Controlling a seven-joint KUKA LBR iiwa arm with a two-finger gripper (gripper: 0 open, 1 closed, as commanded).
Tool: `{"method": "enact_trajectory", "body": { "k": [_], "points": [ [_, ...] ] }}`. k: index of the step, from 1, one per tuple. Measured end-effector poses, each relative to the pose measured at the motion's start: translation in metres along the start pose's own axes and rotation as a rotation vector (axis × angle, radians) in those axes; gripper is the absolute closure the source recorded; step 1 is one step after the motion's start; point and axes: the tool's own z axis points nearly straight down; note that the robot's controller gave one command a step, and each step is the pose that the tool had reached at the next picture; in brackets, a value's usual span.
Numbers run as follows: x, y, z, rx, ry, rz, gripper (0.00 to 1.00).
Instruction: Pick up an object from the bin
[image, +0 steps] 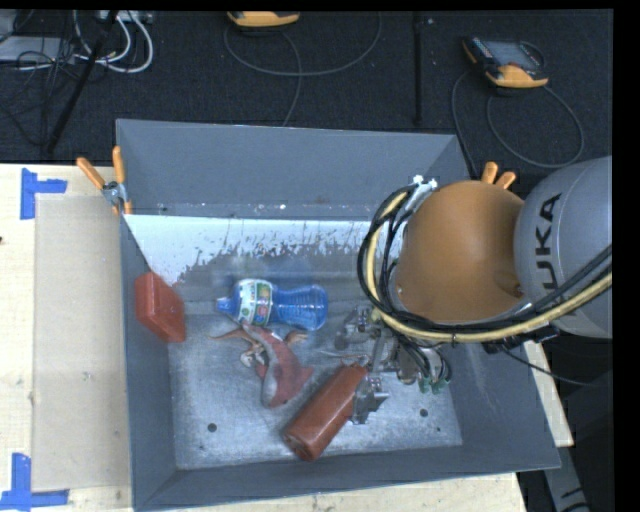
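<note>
My gripper (371, 378) is low in the bin's right half, under the orange wrist cover. It sits at the upper right end of a long red-brown cylinder (320, 415) that lies slanted near the front wall. The gripper touches or hides that end. Just left of it lies a dark red curved thing with orange-brown prongs (276, 366). A blue plastic bottle with a green and white label (277, 303) lies on its side behind that.
A red block (160, 307) leans against the bin's left wall. The arm with its cables covers the bin's right side and back right corner. Bare floor shows at the front left and front right.
</note>
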Motion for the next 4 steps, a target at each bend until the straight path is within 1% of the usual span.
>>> {"method": "enact_trajectory", "body": {
  "k": [1,2,3,4],
  "points": [
    [0.000,0.000,0.000,0.000,0.000,0.000,0.00],
    [0.005,0.004,0.040,-0.001,-0.008,0.001,0.00],
    [0.004,-0.001,0.141,-0.003,0.001,0.066,1.00],
    [0.004,-0.001,0.141,-0.004,0.001,0.066,1.00]
  ]
}}
